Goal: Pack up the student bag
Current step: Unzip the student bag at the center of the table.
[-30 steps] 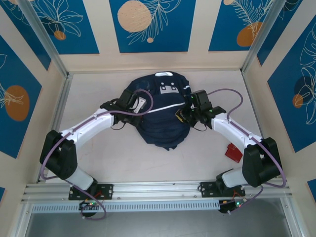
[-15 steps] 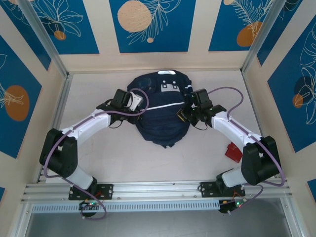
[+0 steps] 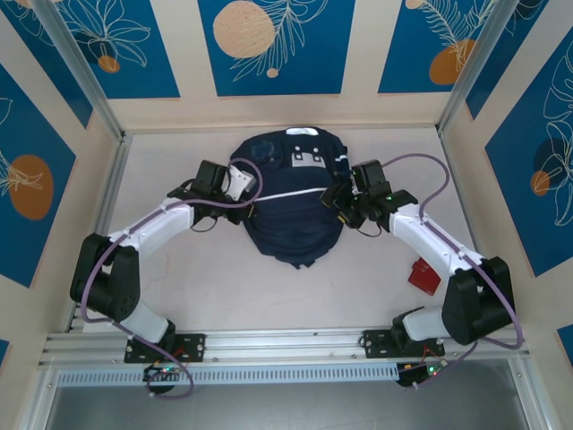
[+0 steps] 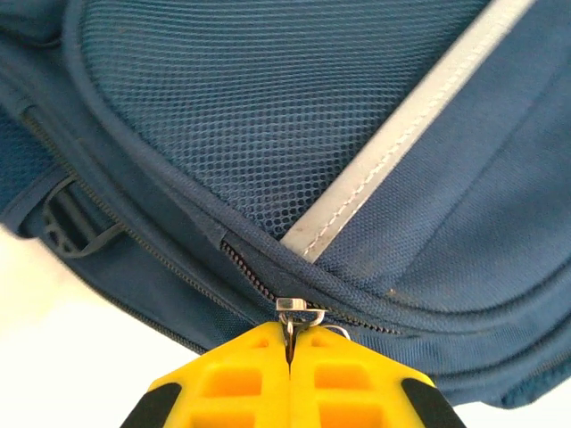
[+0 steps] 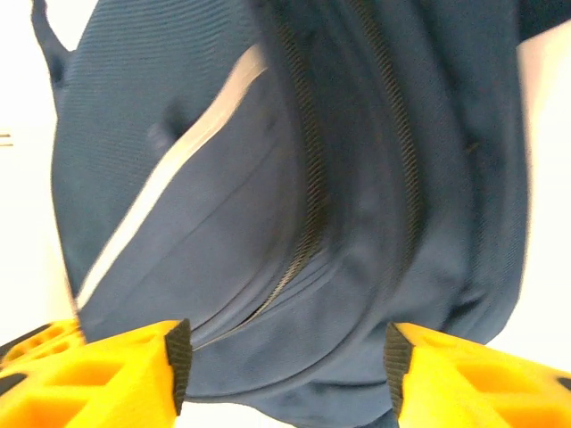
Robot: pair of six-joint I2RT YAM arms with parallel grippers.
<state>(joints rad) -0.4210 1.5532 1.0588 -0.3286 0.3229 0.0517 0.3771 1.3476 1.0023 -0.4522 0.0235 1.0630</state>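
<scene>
Your left gripper (image 4: 289, 344) pinched the zipper pull (image 4: 300, 309) of the student bag (image 3: 295, 215) — which lay toward the far edge of the table (image 3: 179, 287) — while your right gripper (image 5: 284, 355) (at its right side) stood spread.

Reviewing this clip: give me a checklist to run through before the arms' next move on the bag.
1. Grip: left gripper clamped on the zipper pull: ok.
2. Free hand: right gripper open, holding nothing: ok.
3. Placement: student bag lying on the table between both arms: ok.
4. Closure: zipper track shut along its whole length: cannot tell.
5. Everything packed: cannot tell; a red object lies on the table beside the right arm.
</scene>
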